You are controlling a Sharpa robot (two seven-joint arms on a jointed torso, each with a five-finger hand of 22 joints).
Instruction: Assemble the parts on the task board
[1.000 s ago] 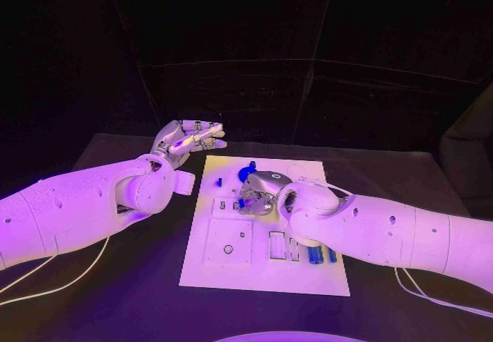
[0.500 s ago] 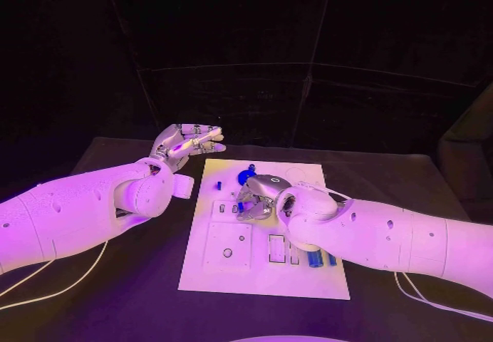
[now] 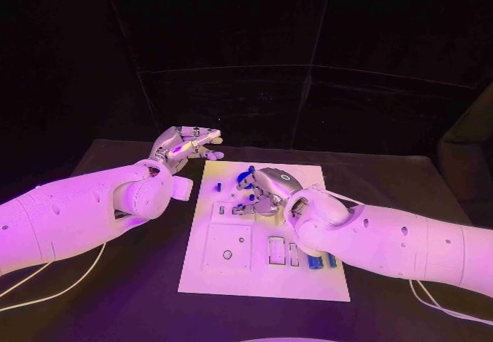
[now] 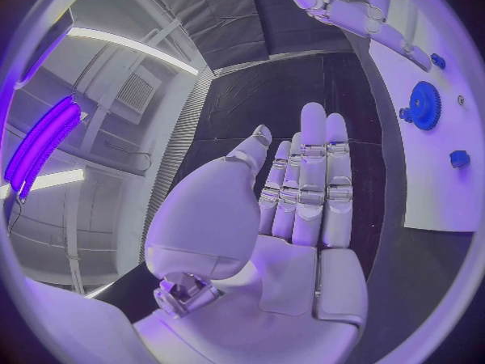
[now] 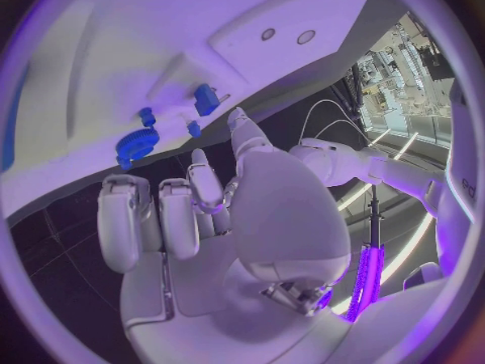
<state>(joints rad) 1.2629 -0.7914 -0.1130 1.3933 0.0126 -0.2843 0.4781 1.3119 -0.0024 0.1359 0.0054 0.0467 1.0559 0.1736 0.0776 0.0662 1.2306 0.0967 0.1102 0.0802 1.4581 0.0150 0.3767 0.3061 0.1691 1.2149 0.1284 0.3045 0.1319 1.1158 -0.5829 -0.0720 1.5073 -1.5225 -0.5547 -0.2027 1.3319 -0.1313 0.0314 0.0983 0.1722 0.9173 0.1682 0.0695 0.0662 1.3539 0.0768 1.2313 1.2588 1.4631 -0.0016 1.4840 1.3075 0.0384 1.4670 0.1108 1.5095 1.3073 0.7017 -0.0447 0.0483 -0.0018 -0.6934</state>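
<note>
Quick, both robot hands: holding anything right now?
Left robot hand: open, fingers straight, holding nothing.
Right robot hand: over the task board; cannot tell if it holds a part.

task board point(image 3: 231, 267): matt white plastic; parts point(image 3: 320, 261): glossy blue plastic; table point(image 3: 113, 299): matt black

Right hand point(image 5: 217, 218) hangs empty over the task board point(image 5: 172, 65), near a blue gear point(image 5: 136, 146)

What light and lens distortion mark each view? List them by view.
Head view: violet light washes the task board and both arms, and the background is dark. Left wrist view: fisheye bends the board's edge, and a purple light strip glows beside the left hand. Right wrist view: the board curves above the right hand.
</note>
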